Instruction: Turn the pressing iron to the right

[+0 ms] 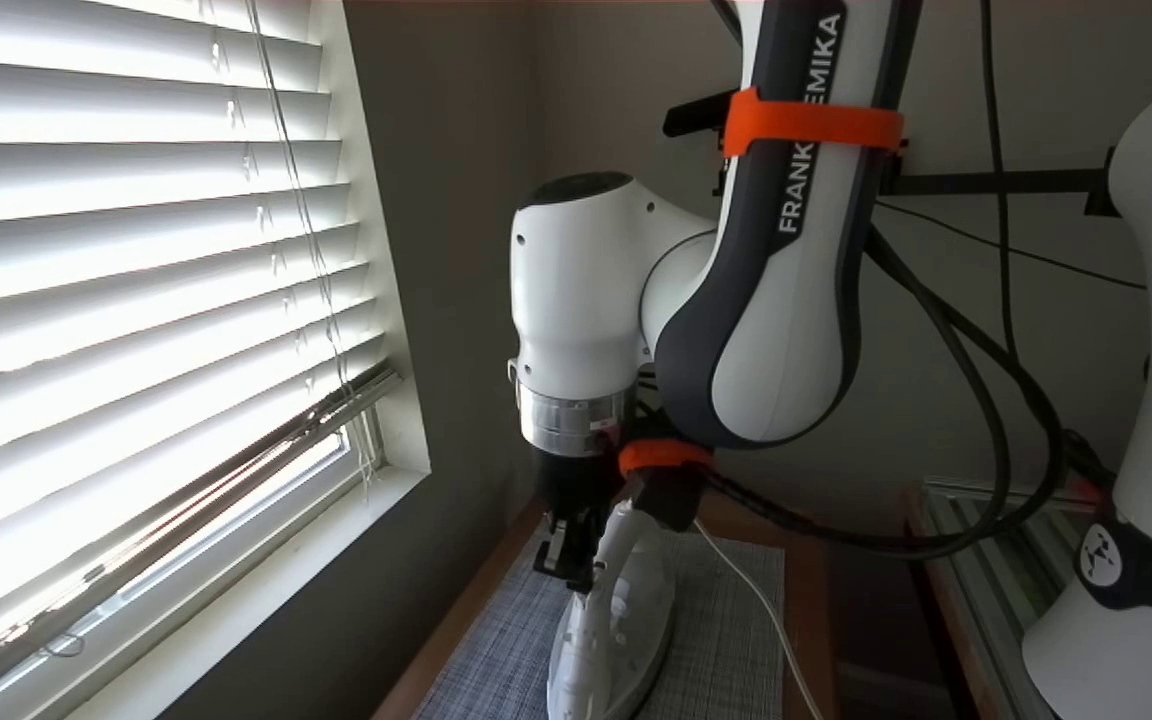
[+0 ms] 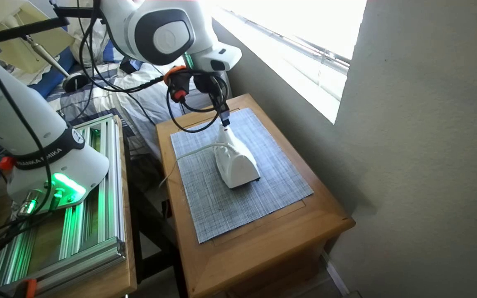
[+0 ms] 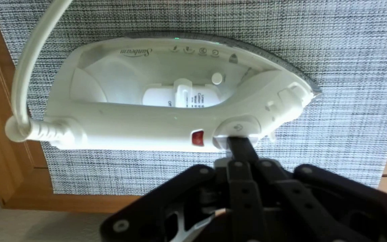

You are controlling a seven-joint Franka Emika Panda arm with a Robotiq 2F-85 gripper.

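Note:
The white pressing iron [image 3: 139, 126] lies flat on a grey woven mat, its pointed nose to the right in the wrist view and its cord end to the left. My gripper [image 3: 240, 138] is shut, its fingers together with nothing seen between them. The fingertips overlap the clear button at the front of the handle; whether they press on it I cannot tell. In an exterior view the gripper [image 2: 225, 121] stands over the narrow front of the iron [image 2: 240, 167], whose broad heel faces that camera. Another exterior view cuts off the lower end of the iron [image 1: 586, 660].
The iron's cord [image 2: 193, 152] loops off the side of the wooden table [image 2: 263, 244]. Beneath the iron is the mat [image 2: 218, 219]. A wall and window sill [image 1: 266, 590] run along one table side. Black cables [image 2: 172, 111] hang by the wrist.

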